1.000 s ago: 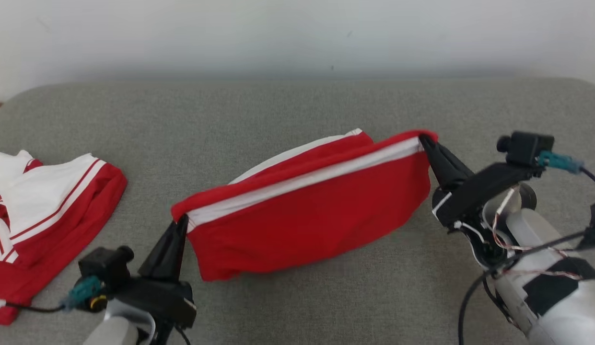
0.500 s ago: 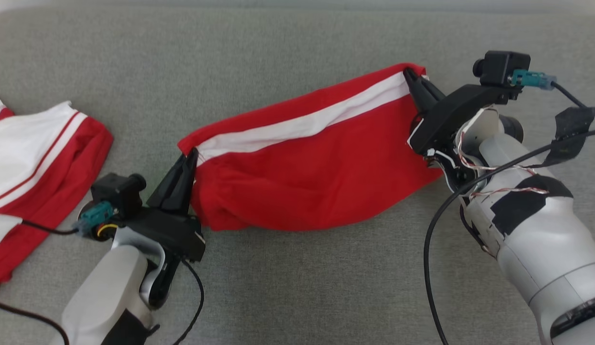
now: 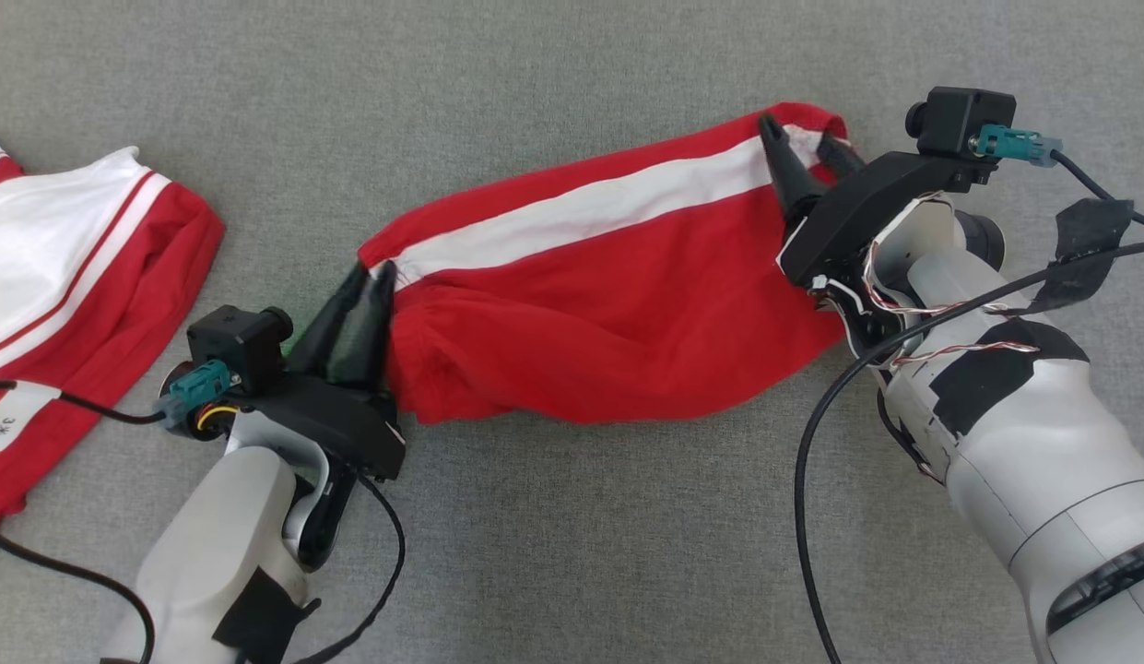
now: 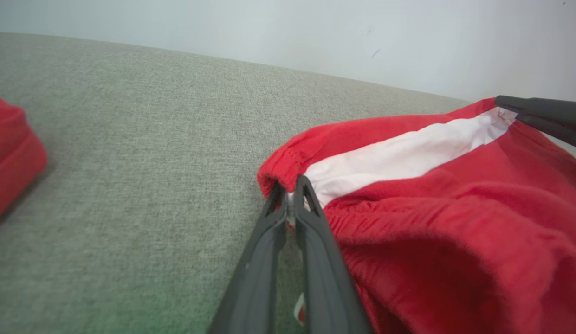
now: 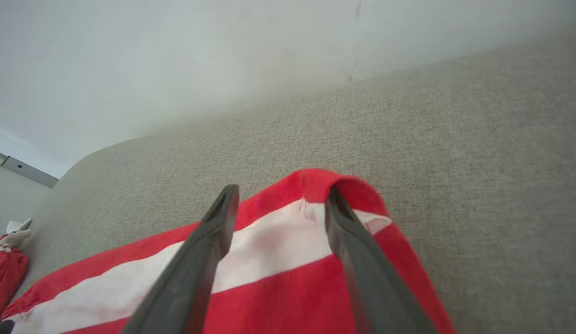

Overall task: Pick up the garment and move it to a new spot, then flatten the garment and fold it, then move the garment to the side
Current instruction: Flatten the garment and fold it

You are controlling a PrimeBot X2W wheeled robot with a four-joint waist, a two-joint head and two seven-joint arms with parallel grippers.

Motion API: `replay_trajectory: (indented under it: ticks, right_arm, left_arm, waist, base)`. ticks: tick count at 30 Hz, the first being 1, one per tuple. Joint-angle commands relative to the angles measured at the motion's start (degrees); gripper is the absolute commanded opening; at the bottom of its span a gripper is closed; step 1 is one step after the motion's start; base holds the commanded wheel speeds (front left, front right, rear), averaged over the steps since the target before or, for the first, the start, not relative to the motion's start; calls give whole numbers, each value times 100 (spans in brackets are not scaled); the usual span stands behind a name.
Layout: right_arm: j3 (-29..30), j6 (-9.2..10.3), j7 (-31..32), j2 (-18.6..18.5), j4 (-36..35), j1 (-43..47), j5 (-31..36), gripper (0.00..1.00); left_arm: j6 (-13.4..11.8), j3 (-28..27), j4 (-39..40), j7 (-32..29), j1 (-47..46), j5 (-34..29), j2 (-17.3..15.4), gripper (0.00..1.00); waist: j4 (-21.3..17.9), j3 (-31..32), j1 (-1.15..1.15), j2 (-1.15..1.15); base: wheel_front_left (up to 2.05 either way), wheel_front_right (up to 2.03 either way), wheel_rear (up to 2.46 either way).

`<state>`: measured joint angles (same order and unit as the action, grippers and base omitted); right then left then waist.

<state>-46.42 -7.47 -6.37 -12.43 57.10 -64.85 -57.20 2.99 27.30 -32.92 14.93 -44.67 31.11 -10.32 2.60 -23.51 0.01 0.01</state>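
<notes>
We see the garment (image 3: 608, 314), red with a white stripe (image 3: 590, 207), lying at the middle of the grey surface (image 3: 572, 572), drawn out long from an 8 o'clock end to a 2 o'clock end. We judge it is laid this way to take out slack: with an arm at each end, the cloth can be pulled straight and flat before any fold. The lower red part is bunched and wrinkled along the 6 o'clock edge, so flattening looks unfinished to us. The left gripper (image 3: 371, 267) is at the 8 o'clock corner, its fingers pressed together on the hem where the stripe ends. The left wrist view shows a sliver of white cloth nipped between the tips. The right gripper (image 3: 797, 131) is at the 2 o'clock corner with its fingers spread, one on either side of the stripe's end, pinching nothing, so that corner rests on the surface by its own weight. The left forearm (image 3: 212, 553) comes up from 7 o'clock, low, its fingers slanting towards 1 o'clock. The right forearm (image 3: 1023, 443) comes in from 4 o'clock, its fingers pointing towards 11 o'clock. A second garment (image 3: 83, 240), red and white, lies well apart at 9 o'clock, likely kept out of the way.
</notes>
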Motion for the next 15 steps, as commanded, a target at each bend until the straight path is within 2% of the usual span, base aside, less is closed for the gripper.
replay_trajectory:
  ticks: [1, 7, 15]
  right_arm:
    - [-61, -5, -40, -47, 4, 35, -87, 100]
    - [-243, -5, -230, -252, -131, 251, -317, 100]
    - [-452, -5, -527, -591, -455, 796, -599, 100]
  left_arm:
    - [17, -44, 15, 35, 142, -121, -2, 100]
    - [-52, -259, 340, 38, 569, -293, -41, 100]
    - [-310, -773, 1264, 38, 1536, -557, -123, 100]
  waist:
    - [7, 72, -1, -1]
    - [7, 340, -1, -1]
    - [-50, 808, -1, -1]
  base:
    - [0, 0, 0]
    - [0, 0, 0]
    - [0, 0, 0]
